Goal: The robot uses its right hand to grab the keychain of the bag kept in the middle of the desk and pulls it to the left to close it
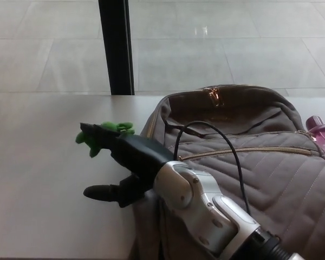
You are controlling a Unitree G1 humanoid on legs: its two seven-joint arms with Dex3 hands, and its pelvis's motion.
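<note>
Right robot hand [127, 162]: comes in from 5 o'clock on a silver forearm [206, 208] and lies at the bag's 9 o'clock edge; its fingers are spread wide, upper fingers [105, 134] pointing toward 9 o'clock, thumb [100, 192] splayed low toward 8 o'clock, nothing clasped between them.
Left robot hand: does not show.
Keychain [88, 141]: a small green soft shape at 9 o'clock of the bag, showing above and beyond the tips of the upper fingers and right against them; whether it rests on the fingers or lies on the surface behind them cannot be told.
Bag [281, 179]: a taupe quilted backpack lying flat on the surface, filling the picture from the centre out to 3 and 5 o'clock.
Zipper [249, 150]: a gold line running across the bag from the wrist toward 3 o'clock, its teeth meeting along the stretch in view.
Cable [234, 157]: black, arching from the wrist up over the bag and back down the forearm.
Surface [38, 179]: pale and matt, bare toward 9 o'clock.
Pink object [324, 130]: at the 3 o'clock edge, just beside the bag, cut off by the frame.
Post [116, 46]: black, upright at 11 o'clock, standing on the tiled floor [216, 49] beyond the surface.
</note>
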